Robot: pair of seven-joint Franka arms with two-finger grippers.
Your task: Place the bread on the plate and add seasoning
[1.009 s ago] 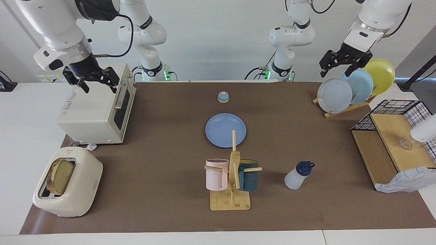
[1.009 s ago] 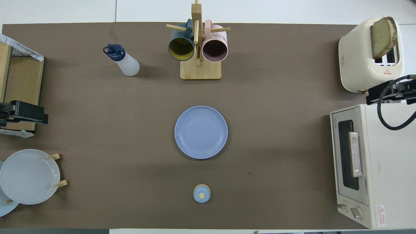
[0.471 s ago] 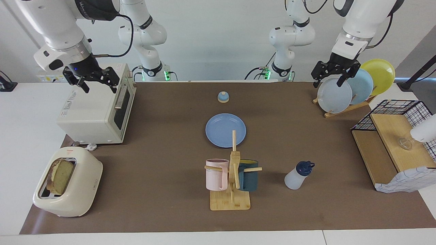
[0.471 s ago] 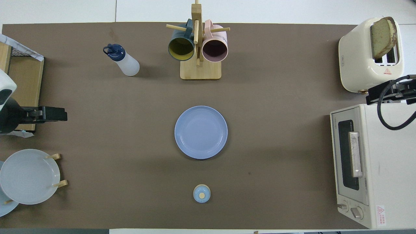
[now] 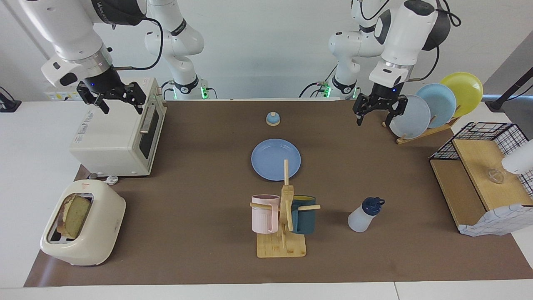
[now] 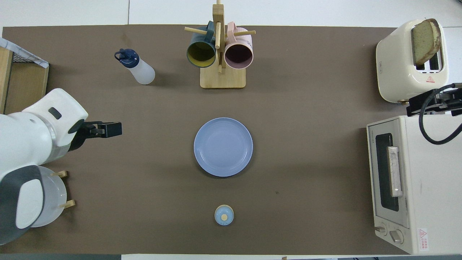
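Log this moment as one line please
bread: in toaster | plate: bare | left hand: open, above table | right hand: open, over oven

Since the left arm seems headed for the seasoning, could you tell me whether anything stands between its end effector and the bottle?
Nothing visible does. The left end effector hangs open over bare mat beside the upright plates. The seasoning bottle stands alone; the mug rack is off to one side of it.
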